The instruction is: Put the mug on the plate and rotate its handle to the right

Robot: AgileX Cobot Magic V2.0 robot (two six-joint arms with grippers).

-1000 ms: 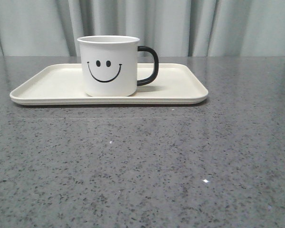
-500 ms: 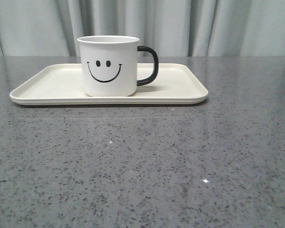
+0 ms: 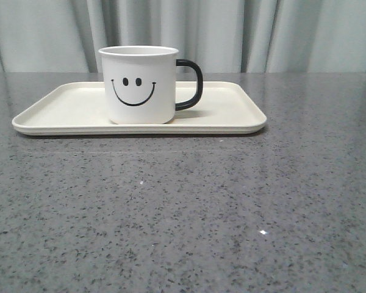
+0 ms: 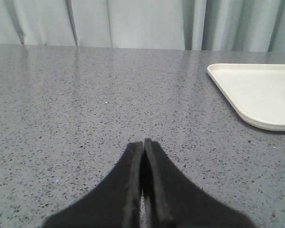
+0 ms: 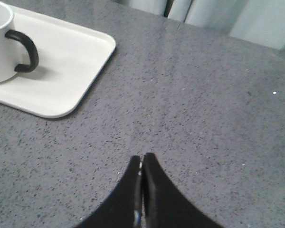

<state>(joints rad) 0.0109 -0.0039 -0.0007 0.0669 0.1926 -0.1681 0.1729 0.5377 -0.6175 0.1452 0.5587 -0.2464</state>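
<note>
Mug (image 3: 140,85) is sitting upright on the plate (image 3: 232,116), a little left of the plate's middle in the front view, face print turned to the camera. Handle (image 3: 192,84) is sticking out to the right, clear of the rim. Plate is lying flat on the grey table (image 3: 183,213), curtain (image 3: 232,33) hanging behind. Neither arm is showing in this view; nothing is touching mug or plate.

Left wrist view: left gripper (image 4: 143,142) is hovering low over bare table, fingers pressed together with only a hairline seam between them, holding nothing. One corner of the plate (image 4: 261,95) is showing near the gripper but apart from it. Mug is not showing here.

Right wrist view: right gripper (image 5: 141,156) is likewise pinched closed and empty, hanging over the table. Plate corner (image 5: 71,61) is lying well apart from the fingertips, and the mug (image 5: 0,42) is standing on the plate at the frame edge, its handle (image 5: 26,50) pointing toward this gripper's side.

Progress, as a judgement: both parts of the task are looking complete. Mug is resting on the plate and the handle is facing right. Both grippers are standing off, so nothing obvious is remaining beyond parking the arms. A small check on handle angle is looking unnecessary from the front view.
</note>
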